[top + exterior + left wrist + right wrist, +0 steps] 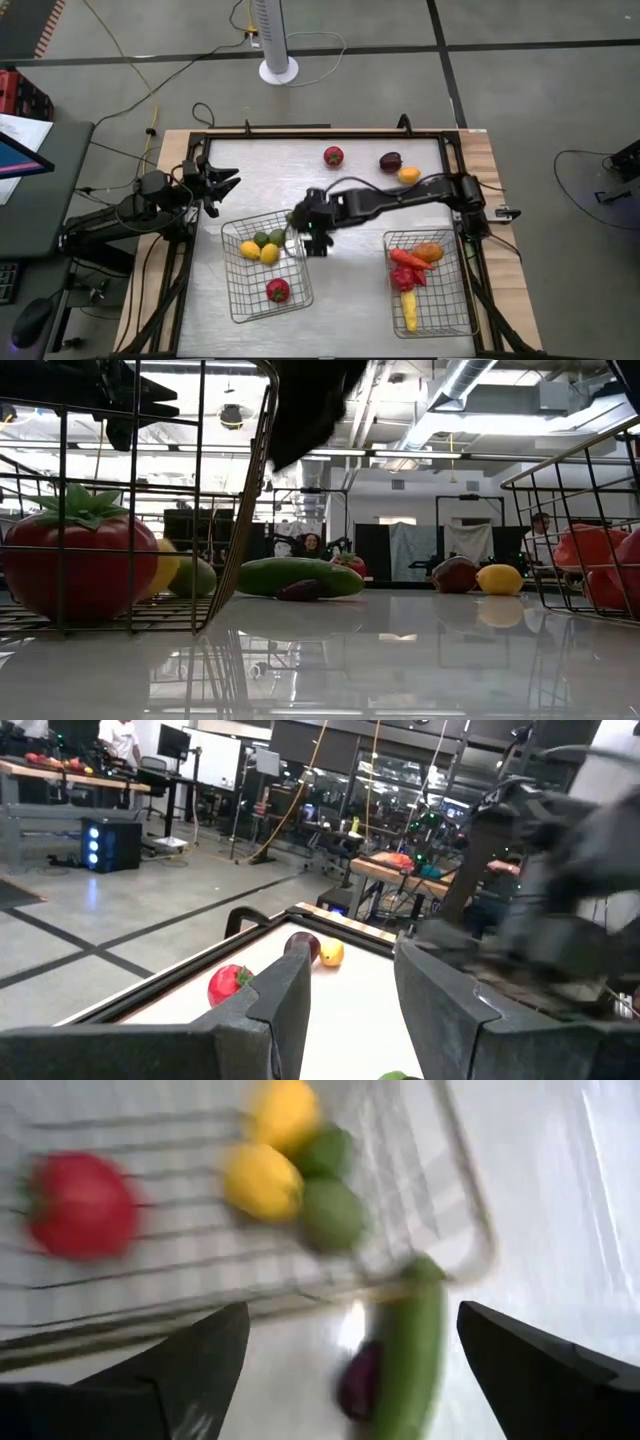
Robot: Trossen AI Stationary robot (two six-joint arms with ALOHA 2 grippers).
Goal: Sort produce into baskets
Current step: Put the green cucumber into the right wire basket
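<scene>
From above, the left basket (265, 270) held a red tomato (278, 290), two yellow pieces and two green ones. The right gripper (310, 238) hung just beside that basket's far right corner, jaws apart, gripping nothing. The right basket (430, 283) held red, orange and yellow produce. Beyond the baskets lay a red piece (333, 156), a maroon piece (390, 161) and a yellow one (408, 175). The left gripper (222, 187) waited beyond the left basket, jaws apart.

At table height, a cucumber (298, 576) lay on the table just outside the left basket's wall, a small dark piece (300, 590) against it.

The right wrist camera showed the cucumber (408, 1345) outside the wire rim, between the spread fingers (195, 1365).
</scene>
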